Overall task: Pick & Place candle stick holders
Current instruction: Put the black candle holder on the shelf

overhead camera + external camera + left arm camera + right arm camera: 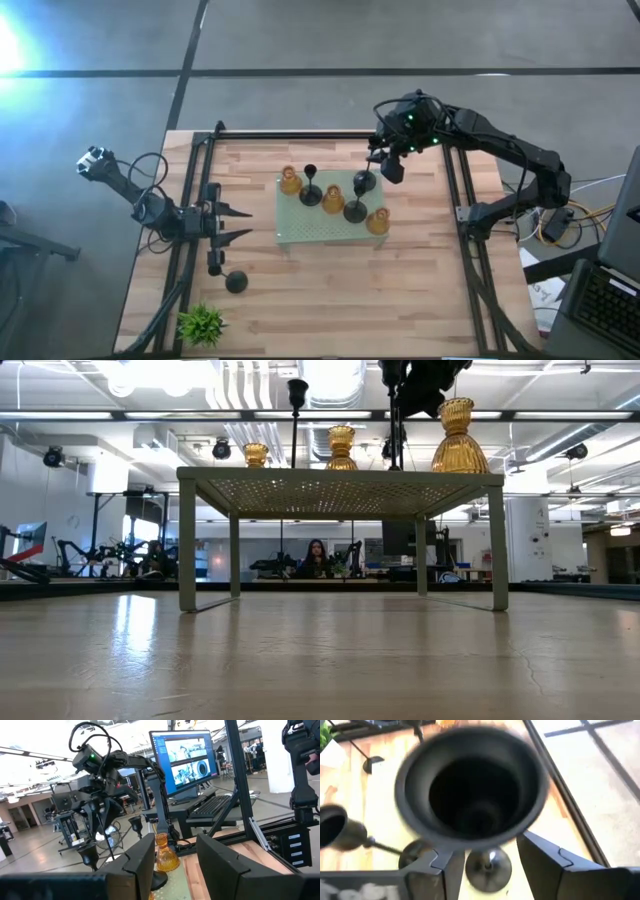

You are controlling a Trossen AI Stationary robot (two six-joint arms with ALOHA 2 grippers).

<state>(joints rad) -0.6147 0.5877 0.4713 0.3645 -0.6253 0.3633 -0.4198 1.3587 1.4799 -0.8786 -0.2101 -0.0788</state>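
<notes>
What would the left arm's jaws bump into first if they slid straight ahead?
Probably the pale green rack edge, then the squat amber glass candle holder seen between the open left gripper's jaws. A black stemmed holder stands close beside that line. Depth is hard to judge.

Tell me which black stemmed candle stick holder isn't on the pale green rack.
The black holder on the bare wood near the leafy plant, in front of the left gripper. The other black ones stand on the rack.

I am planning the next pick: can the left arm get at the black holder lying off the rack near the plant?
Probably yes. The left gripper is open beside the table's left rail, and only bare wood lies between it and that black holder.
</notes>
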